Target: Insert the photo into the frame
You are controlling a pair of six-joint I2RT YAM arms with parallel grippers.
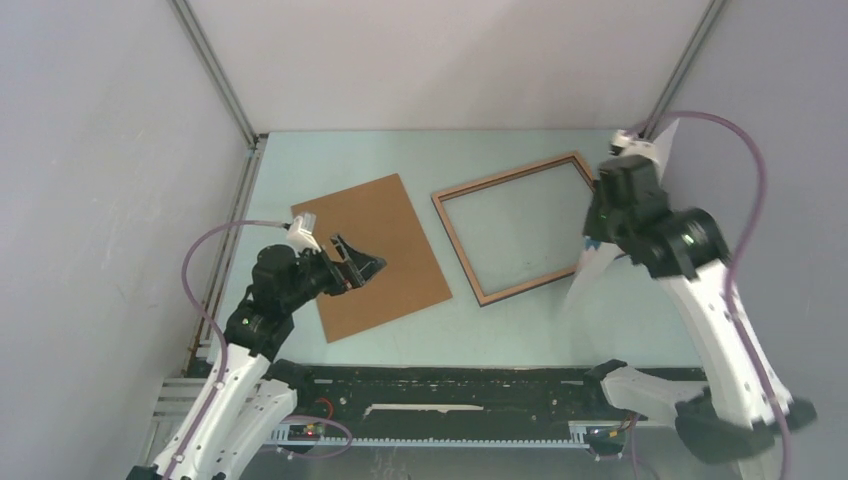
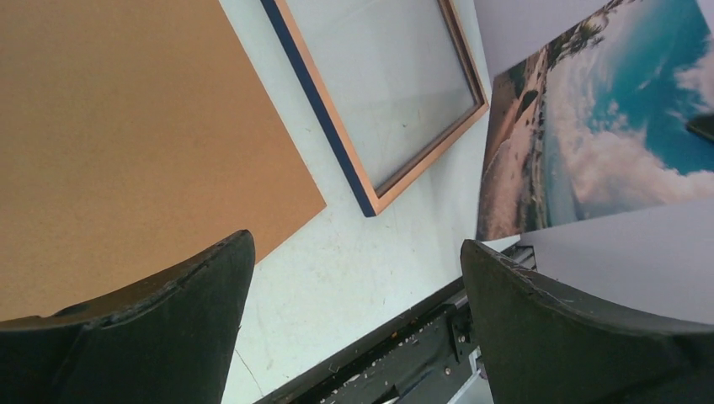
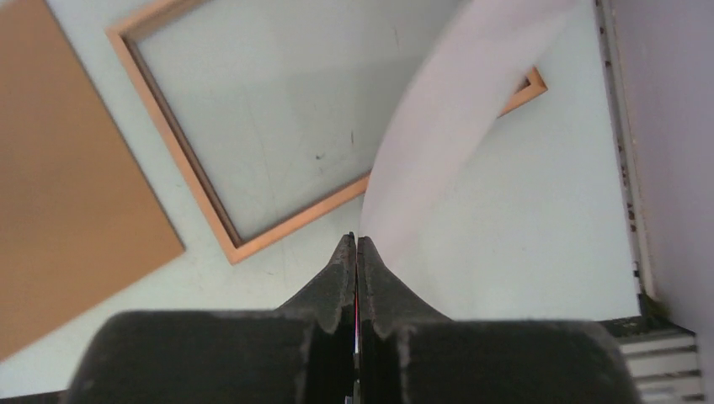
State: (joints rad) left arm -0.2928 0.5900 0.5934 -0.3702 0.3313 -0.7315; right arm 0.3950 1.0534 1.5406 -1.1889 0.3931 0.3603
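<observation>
Right wrist view shows the right gripper clenched tight, its two dark fingers pressed together on one edge of the photo. The sheet rises from the fingertips as a pale curved band with its white back to this camera, blurred, and it passes in front of the frame's right corner. The photo is off the tabletop, held on edge at the frame's right side. From the left wrist its printed face shows: blue sea, white clouds and surf, tan sand, dark trees at the top. The frame lies flat and turned at an angle on the right half of the tabletop, toward the far edge, and the pale tabletop shows through its opening. A brown board lies flat to its left, just beside it, with a narrow strip of tabletop between the two. The left gripper hangs released above the board's near left part, jaws spread wide with nothing between them, pointing across the board toward the frame.
</observation>
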